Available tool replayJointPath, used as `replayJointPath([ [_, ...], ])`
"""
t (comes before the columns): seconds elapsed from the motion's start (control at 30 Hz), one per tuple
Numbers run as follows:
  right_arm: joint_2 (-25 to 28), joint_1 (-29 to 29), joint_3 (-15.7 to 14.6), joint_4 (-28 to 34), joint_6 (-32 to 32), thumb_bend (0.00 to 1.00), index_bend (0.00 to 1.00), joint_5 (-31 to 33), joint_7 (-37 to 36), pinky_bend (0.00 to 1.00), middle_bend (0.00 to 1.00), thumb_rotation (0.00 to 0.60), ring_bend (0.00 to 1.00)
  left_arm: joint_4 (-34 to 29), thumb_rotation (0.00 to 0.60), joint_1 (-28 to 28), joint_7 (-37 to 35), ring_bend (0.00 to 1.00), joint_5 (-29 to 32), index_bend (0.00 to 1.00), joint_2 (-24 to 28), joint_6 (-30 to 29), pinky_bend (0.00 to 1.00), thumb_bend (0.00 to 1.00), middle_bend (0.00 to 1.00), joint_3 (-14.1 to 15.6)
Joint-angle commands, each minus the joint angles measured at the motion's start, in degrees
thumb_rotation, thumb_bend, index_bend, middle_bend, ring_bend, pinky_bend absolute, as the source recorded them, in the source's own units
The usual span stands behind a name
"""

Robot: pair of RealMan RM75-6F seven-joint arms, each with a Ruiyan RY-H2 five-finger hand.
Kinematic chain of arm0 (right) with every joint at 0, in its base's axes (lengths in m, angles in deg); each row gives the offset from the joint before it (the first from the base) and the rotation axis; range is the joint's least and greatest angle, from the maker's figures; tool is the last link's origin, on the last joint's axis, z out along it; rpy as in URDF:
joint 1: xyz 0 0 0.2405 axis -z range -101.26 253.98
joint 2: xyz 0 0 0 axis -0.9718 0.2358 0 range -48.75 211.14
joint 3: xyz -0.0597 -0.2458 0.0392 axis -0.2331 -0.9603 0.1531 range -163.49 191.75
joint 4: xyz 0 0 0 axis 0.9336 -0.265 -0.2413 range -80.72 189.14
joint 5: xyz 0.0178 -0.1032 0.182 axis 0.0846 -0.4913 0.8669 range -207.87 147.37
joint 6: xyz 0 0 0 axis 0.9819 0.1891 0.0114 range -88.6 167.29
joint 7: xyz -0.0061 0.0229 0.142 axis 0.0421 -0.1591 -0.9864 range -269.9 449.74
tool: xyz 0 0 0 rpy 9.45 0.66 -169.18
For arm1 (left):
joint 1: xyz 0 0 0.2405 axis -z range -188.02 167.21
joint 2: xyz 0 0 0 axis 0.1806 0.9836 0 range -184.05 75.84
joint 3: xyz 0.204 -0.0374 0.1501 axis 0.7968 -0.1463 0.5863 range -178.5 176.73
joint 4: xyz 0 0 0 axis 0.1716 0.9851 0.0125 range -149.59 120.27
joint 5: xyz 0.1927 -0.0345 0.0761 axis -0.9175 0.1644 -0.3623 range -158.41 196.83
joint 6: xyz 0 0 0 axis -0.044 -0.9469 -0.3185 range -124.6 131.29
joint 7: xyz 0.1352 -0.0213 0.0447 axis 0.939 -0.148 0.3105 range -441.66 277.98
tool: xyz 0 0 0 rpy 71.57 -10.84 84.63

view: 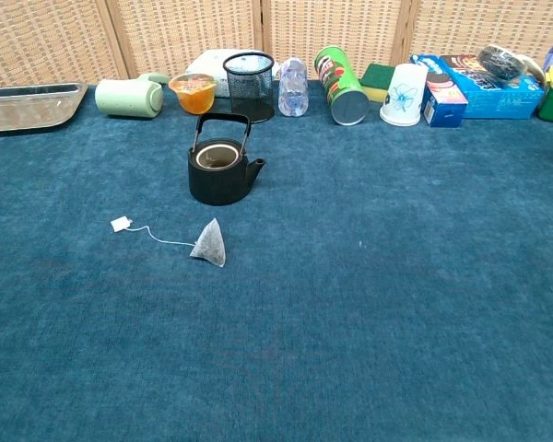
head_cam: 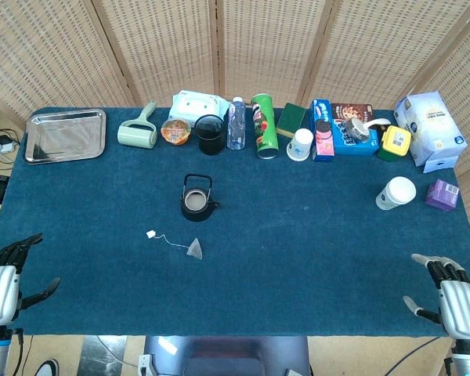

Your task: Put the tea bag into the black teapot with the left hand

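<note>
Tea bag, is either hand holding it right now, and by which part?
Neither. The tea bag lies on the table; left hand and right hand hold nothing.

Head view: looked steeply down from above the near edge of the counter (head_cam: 298, 258), taking in its whole blue top up to the wicker screen (head_cam: 266, 47).
Chest view: sat lower and nearer, facing slantwise down across the cloth toward the back row.
Shared: the black teapot (head_cam: 197, 197) (view: 222, 171), the tea bag (head_cam: 194, 249) (view: 209, 243) and most of the back row.
</note>
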Motion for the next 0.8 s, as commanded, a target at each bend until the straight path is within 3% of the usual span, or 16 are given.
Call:
replayJointPath([
  [0.03,0.01,0.02,0.02,-0.01,0.04,0.24,0.24,0.13,0.07,0.17,0.29,0.600,0.23,0.03,0.600,0.10,0.07,0.19,0.05,0.16,-0.09,0.20,0.17,0.24,0.24,-0.02],
  [0.57,-0.09,0.93,-0.05,-0.59,-1.54,0.24,0.24,-0.10,-0.97,0.17,0.29,0.600,0.23,-1.59,0.600,2.65,3.18,0.23,-0.30,0.16,2.02,2.33,0.19,0.24,0.24,-1.69],
  [0.67,-0.08,1.11,0.00,-0.86,-1.64,0.24,0.24,0.15,-1.35,0.17,0.29,0.600,0.23,-2.05,0.600,4.05,4.90,0.30,0.12,0.16,2.49,3.73,0.30,0.24,0.31,-2.61],
  [0.73,-0.12,1.24,-0.03,-1.14,-1.68,0.24,0.24,0.26,-1.70,0.17,0.29,0.600,0.23,-2.18,0.600,5.36,7.02,0.43,0.31,0.17,2.87,5.10,0.48,0.24,0.47,-3.26],
  [0.77,-0.13,1.27,-0.04,-1.25,-1.67,0.24,0.24,0.29,-1.85,0.17,0.29,0.600,0.23,-2.30,0.600,5.90,7.78,0.47,0.53,0.17,3.04,5.77,0.52,0.24,0.52,-3.49],
  [0.8,-0.12,1.32,-0.04,-1.35,-1.68,0.24,0.24,0.35,-1.99,0.17,0.29,0.600,0.23,-2.51,0.600,6.44,8.55,0.56,0.75,0.18,3.27,6.55,0.60,0.24,0.63,-3.65],
])
